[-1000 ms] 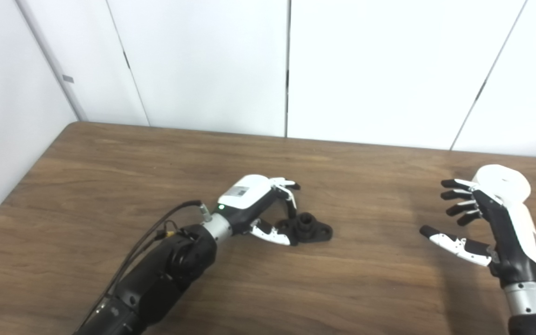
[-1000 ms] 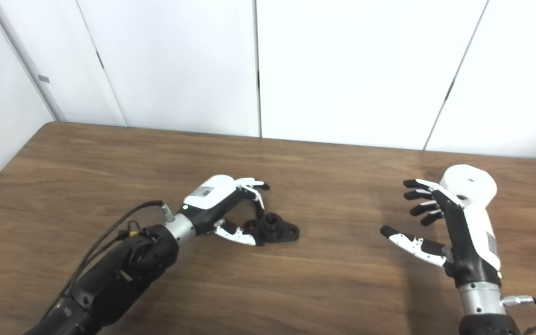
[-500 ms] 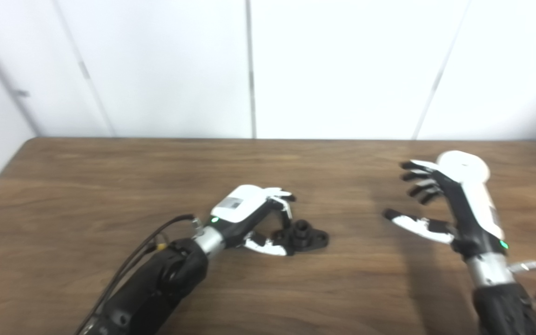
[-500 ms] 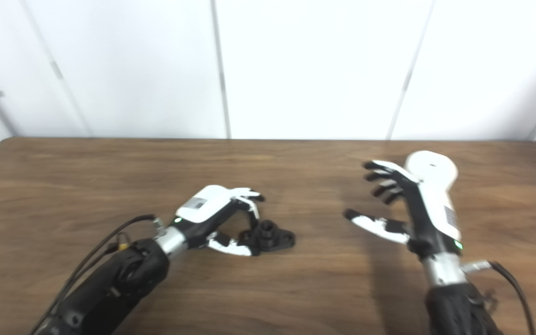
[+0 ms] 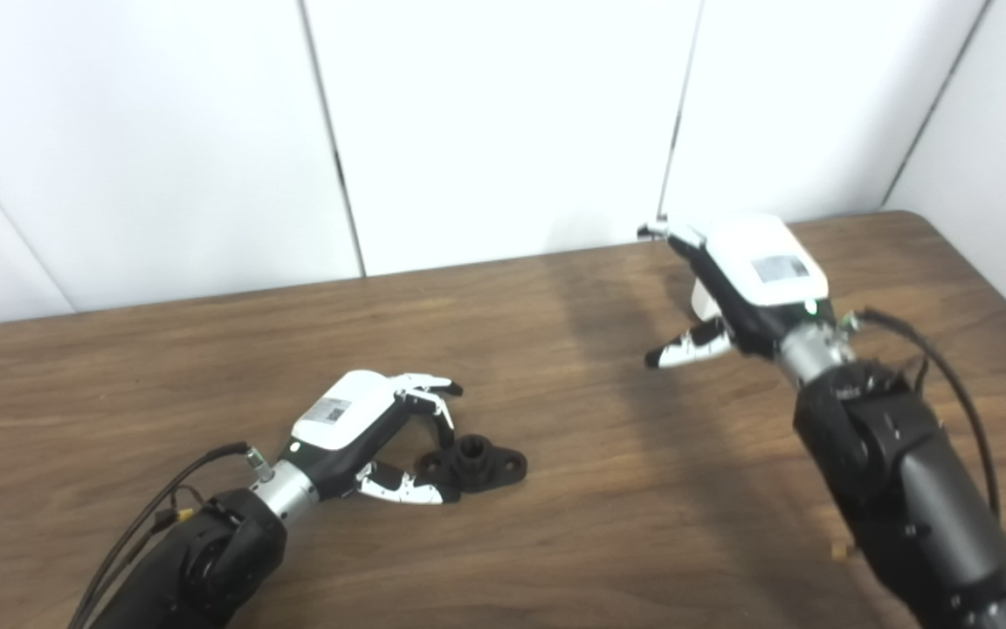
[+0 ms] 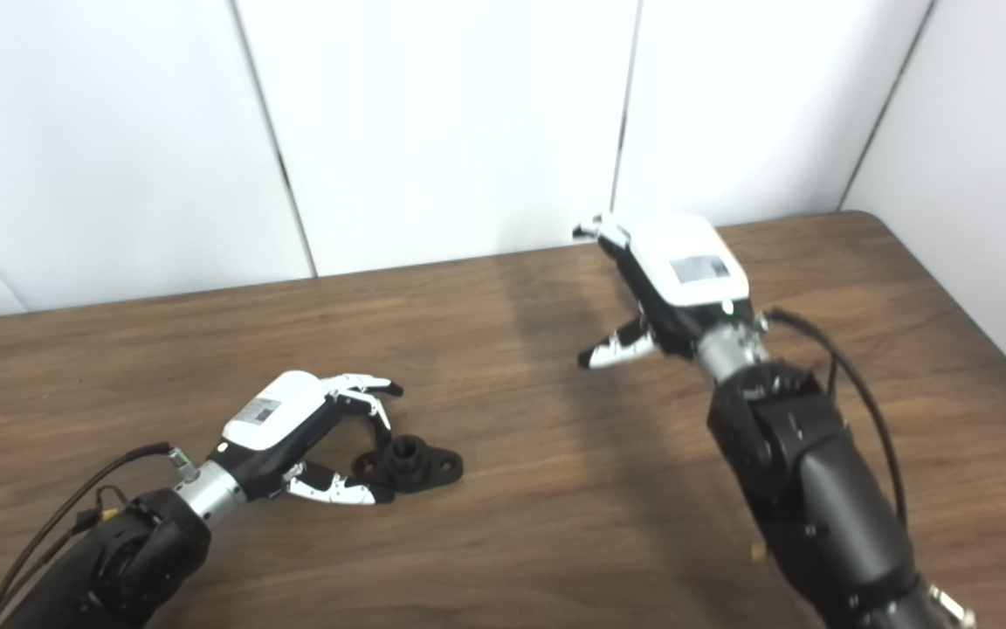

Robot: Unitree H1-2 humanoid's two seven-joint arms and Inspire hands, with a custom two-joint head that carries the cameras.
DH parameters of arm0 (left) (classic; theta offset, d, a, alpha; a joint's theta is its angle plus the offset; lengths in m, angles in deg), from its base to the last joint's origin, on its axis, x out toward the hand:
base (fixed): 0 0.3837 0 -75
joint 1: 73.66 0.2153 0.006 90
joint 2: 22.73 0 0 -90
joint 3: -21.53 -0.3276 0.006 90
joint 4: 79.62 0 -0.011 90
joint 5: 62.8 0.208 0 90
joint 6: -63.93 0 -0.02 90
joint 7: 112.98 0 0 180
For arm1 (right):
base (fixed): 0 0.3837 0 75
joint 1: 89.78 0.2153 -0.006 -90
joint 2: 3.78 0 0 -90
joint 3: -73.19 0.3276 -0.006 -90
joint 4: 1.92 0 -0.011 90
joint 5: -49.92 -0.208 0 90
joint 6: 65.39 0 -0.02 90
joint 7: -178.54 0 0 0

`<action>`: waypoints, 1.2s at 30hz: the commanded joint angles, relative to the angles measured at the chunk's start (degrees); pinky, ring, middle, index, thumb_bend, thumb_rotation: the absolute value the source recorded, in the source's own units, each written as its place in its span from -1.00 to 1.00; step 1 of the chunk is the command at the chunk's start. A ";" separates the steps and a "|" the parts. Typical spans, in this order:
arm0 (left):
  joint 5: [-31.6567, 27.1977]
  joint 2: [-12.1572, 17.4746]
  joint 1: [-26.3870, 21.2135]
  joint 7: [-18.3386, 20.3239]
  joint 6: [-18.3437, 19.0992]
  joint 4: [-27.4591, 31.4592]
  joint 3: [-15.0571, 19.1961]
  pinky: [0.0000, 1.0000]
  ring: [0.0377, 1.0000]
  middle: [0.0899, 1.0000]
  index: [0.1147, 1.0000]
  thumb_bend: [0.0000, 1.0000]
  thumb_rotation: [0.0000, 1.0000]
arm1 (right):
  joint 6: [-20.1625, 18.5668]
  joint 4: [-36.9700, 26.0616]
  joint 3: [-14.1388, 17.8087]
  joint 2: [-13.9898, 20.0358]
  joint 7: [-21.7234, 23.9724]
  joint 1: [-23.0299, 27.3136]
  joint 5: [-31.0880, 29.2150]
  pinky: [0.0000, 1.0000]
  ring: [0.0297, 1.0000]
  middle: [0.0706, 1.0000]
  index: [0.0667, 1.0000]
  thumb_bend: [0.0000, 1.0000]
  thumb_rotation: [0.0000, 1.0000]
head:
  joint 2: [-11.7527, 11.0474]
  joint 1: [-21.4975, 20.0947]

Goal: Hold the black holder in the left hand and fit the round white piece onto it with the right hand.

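The black holder [image 5: 475, 461] lies flat on the brown wooden table [image 5: 555, 542], toward the near left. It is a small matte piece with a flat, roughly oval base that ends in a rounded ear at each side, and a short round collar with a dark hole rising from its middle. The right-hand ear shows a small hole.

The left hand [image 5: 372, 437] lies low on the table just left of the holder, back turned up, fingers and thumb spread around the holder's left end. The thumb tip reaches the base's near left edge and the fingertips hang over the far left edge; whether they actually press on it cannot be told, and the holder rests on the wood.

The round white piece [image 5: 702, 301] is far off to the right near the table's back edge, almost wholly hidden behind the right hand [image 5: 734, 288]; only a sliver of its smooth white side shows. That hand is above it, back turned up, thumb stuck out to the left, fingers apart, gripping nothing visible.
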 commanded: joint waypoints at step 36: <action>0.11 3.76 2.68 5.30 -2.51 -4.69 -0.17 0.45 0.67 0.63 -0.16 0.04 -0.90 | -7.95 25.62 -0.44 10.60 12.64 14.96 5.43 0.85 0.97 0.97 0.69 1.00 -0.18 | -1.71 -3.81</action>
